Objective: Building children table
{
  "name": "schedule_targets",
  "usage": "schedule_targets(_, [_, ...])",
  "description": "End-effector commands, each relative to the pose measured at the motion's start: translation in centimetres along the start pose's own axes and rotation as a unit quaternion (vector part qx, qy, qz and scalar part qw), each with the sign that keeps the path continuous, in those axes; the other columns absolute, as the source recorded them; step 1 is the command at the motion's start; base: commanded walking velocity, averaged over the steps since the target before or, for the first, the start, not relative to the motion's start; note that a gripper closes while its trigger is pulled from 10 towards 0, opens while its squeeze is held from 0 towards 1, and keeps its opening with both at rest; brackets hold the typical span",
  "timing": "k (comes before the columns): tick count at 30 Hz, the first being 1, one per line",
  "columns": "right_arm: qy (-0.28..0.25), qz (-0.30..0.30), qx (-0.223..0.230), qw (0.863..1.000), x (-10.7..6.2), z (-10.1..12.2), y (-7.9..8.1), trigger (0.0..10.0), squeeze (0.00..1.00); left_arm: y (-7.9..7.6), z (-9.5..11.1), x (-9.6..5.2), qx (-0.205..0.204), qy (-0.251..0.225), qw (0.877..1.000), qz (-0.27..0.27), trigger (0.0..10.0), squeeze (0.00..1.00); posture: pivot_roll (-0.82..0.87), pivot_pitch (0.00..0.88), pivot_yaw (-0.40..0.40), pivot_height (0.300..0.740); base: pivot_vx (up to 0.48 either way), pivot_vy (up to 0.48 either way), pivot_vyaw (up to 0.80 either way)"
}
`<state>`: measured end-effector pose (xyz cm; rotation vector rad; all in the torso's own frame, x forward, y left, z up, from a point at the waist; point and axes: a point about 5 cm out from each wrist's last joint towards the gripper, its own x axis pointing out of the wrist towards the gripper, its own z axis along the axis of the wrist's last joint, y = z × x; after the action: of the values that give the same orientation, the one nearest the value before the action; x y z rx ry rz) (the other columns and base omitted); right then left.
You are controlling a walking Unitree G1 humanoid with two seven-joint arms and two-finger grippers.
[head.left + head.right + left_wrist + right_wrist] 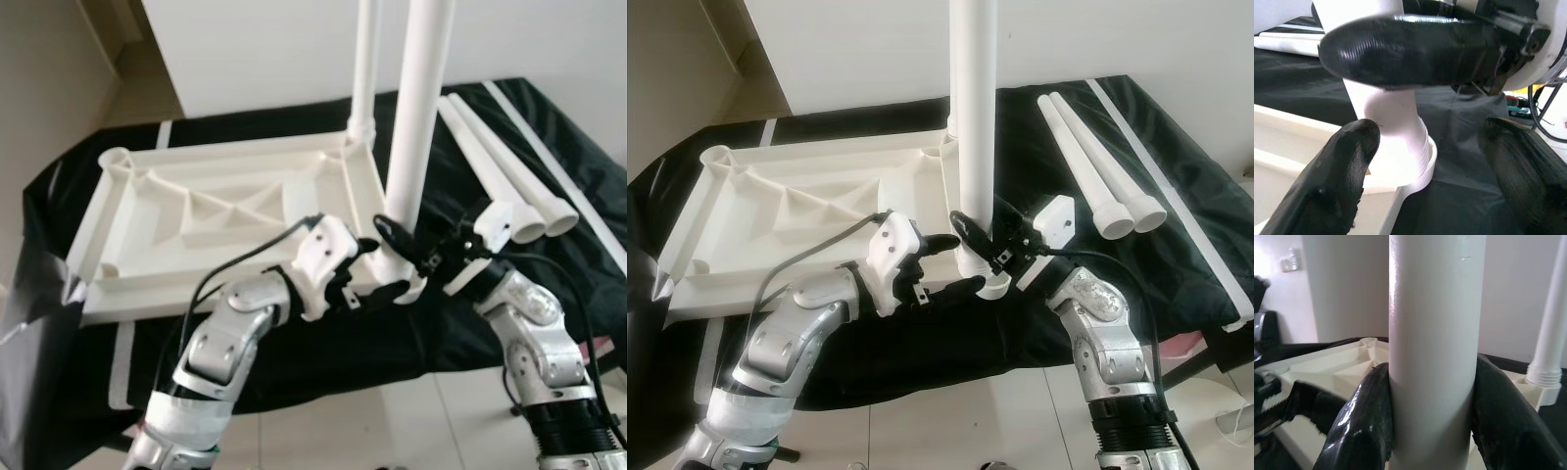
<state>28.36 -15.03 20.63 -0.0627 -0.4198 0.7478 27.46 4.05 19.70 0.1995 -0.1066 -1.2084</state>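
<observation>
Two legs stand in the inverted table frame (225,201); two loose legs (500,166) remain. Right gripper (982,231) clamped on near leg (975,127); left gripper (958,262) jaws apart.

Glossy white plastic leg (1432,352); matt black cloth (294,352) underneath.

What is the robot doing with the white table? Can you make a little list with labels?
tabletop: white tabletop lying upside down on a black cloth
legs standing: near leg and far leg
spare legs: two loose legs lying on the cloth
right gripper: right gripper shut on the near leg
left gripper: left gripper open at that leg's base
</observation>
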Motion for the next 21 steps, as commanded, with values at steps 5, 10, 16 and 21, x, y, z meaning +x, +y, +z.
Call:
schedule_targets(5, [-0.02,0.003,-0.012,1.0,0.8,1.2,0.4,10.0,0.0,0.2,0.0,-0.1,0.002,0.005,1.0,0.027,10.0,0.0,-0.06,0.095,0.058,0.74,0.0,0.0,0.0])
schedule_targets(10, [-0.011,-0.013,-0.022,1.0,0.8,1.4,-0.1,10.0,0.0,1.4,0.0,-0.7,0.012,0.01,0.999,0.043,10.0,0.0,-0.06,0.092,0.051,0.74,0.0,0.0,0.0])
schedule_targets(16, [0.029,-0.088,-0.044,0.995,1.0,1.0,-2.1,10.0,0.0,2.6,0.1,-1.4,0.025,0.019,0.998,0.057,10.0,0.0,-0.06,0.09,0.048,0.74,0.0,0.0,0.0])
schedule_targets(21, [0.107,-0.198,-0.073,0.971,0.9,0.1,-4.9,10.0,0.0,2.8,0.2,-1.5,0.023,0.016,0.998,0.061,10.0,0.0,-0.07,0.088,0.045,0.74,0.0,0.0,0.0])
